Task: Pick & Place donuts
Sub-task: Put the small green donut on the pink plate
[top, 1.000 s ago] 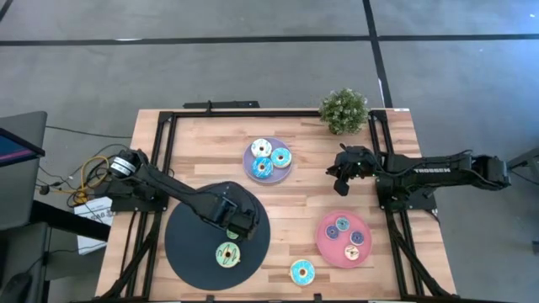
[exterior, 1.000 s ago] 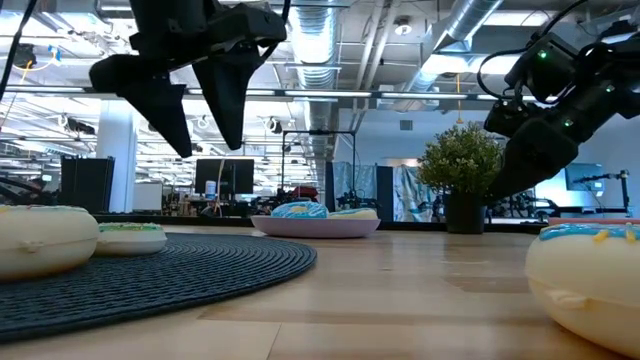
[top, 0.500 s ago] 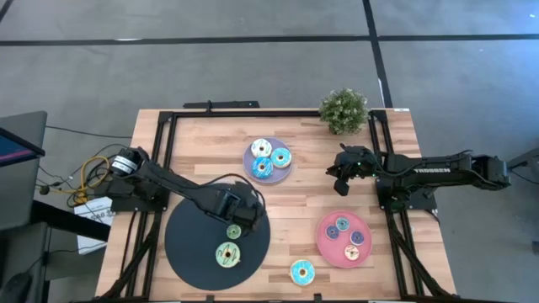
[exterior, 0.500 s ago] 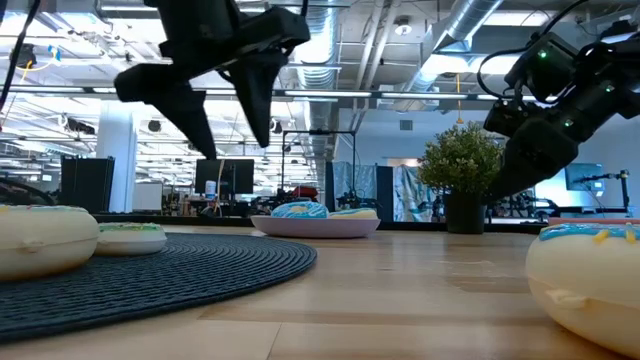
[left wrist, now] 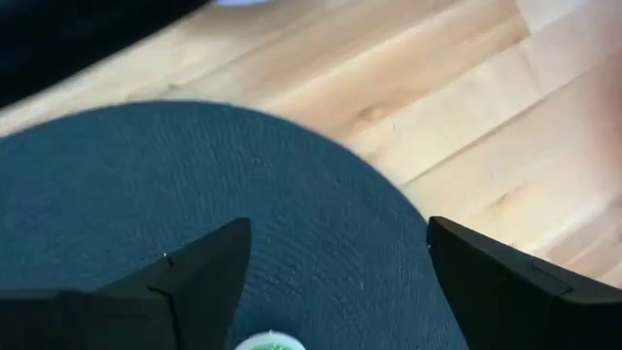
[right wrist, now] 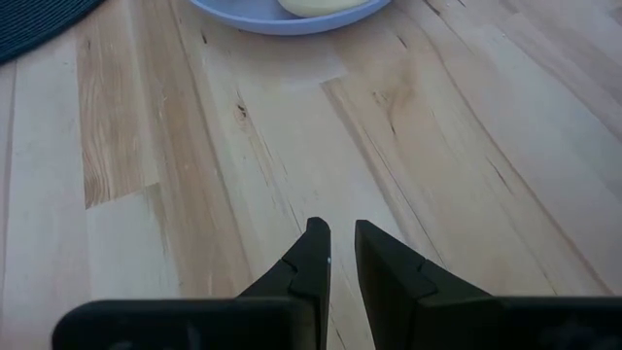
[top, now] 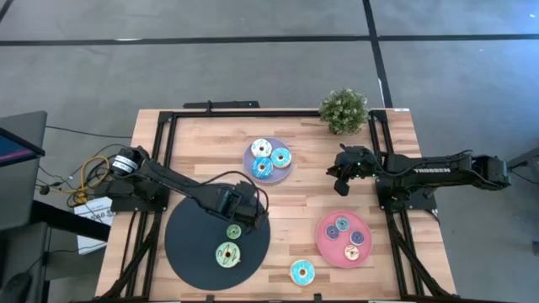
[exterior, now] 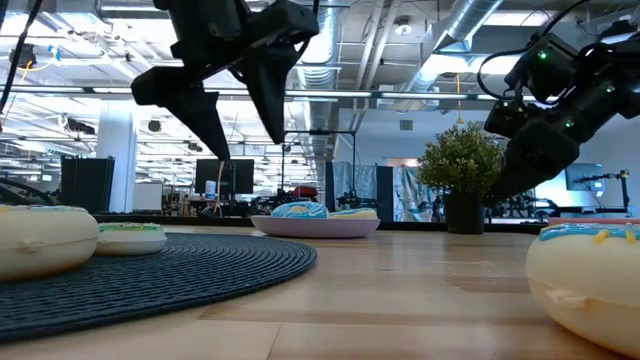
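My left gripper (top: 245,212) hangs open and empty above the far right part of the black plate (top: 189,244); the low view shows its gripper (exterior: 250,150) well above the mat. A small green donut (top: 233,231) and a larger green-and-cream donut (top: 226,254) lie flat on that plate. Three donuts, blue and white (top: 263,167), sit on the lavender plate (top: 286,172). Three small purple and blue donuts (top: 344,225) lie on the pink plate (top: 324,244). A blue-iced donut (top: 301,272) rests on the bare table. My right gripper (top: 340,174) waits shut above the wood (right wrist: 340,233).
A potted plant (top: 344,109) stands at the far edge, right of centre. Black frame rails (top: 168,143) run along the table's left, right and far sides. Bare wood lies between the three plates (top: 295,202).
My left gripper has shifted slightly to the right, staying open. The small green donut, which it covered in the high view before, now shows lying on the plate. The right arm has kept still.
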`<action>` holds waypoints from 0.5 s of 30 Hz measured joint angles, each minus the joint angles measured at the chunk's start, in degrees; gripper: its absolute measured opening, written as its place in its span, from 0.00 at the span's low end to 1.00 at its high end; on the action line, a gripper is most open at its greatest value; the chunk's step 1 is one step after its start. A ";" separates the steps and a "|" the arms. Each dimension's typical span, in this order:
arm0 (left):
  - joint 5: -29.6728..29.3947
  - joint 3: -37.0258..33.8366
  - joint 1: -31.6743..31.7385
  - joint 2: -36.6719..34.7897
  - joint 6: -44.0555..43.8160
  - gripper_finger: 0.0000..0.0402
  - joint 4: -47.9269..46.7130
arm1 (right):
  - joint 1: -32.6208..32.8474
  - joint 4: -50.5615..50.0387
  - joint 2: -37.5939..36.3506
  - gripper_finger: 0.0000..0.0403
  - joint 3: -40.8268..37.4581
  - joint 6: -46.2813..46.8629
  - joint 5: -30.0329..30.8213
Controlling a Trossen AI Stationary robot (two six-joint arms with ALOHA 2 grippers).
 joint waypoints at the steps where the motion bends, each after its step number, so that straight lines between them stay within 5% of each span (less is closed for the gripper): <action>1: -0.57 0.00 0.02 0.00 -0.23 0.78 -0.03 | 0.00 0.00 0.00 0.10 0.00 0.00 0.00; 8: -1.51 0.00 0.05 0.00 0.44 0.97 0.23 | 0.00 0.00 0.02 0.10 0.00 0.02 -0.01; 15: 1.31 -0.01 0.03 -0.02 0.05 0.98 1.07 | 0.00 0.00 0.02 0.10 0.00 0.02 -0.02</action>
